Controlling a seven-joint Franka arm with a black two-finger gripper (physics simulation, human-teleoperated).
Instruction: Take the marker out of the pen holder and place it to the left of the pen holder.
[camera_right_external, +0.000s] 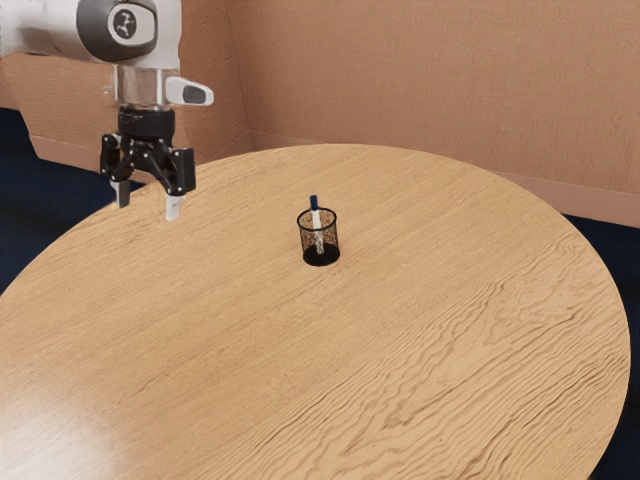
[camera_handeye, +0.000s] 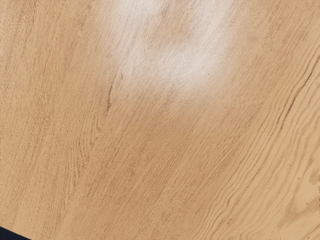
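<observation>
In the exterior view my gripper hangs above the table's edge at the exterior view's left, its two fingers spread apart with nothing between them. The black mesh pen holder stands upright on the table, toward the exterior view's right from the gripper and well apart from it. Inside it leans a white marker with a dark blue cap, its capped end sticking up above the rim.
A round wooden table carries the pen holder. Its bare wood top lies below my hand in the wrist view, with a bright sheen on it. Tan walls rise behind the table.
</observation>
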